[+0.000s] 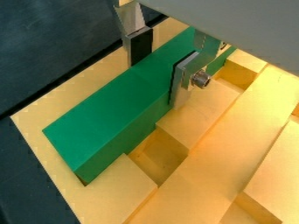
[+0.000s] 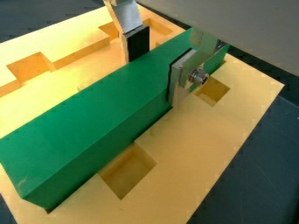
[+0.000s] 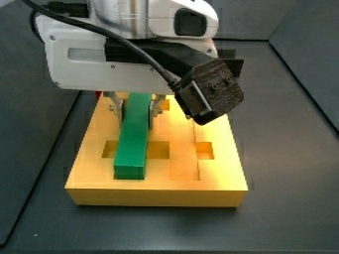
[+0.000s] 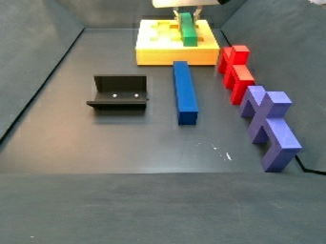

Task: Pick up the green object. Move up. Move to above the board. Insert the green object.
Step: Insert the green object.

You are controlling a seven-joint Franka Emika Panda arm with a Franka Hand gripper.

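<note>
The green object is a long bright green bar lying lengthwise on the orange-yellow board, along one of its grooves. It shows in both wrist views and in both side views. My gripper straddles the bar around its middle, with one silver finger plate flat against each long side and no gap showing. In a side view the gripper hangs over the board, and the bar's near end sits between square holes. The board stands at the far end of the floor.
A blue bar lies on the dark floor in front of the board. The fixture stands to its left. Red blocks and purple blocks line the right side.
</note>
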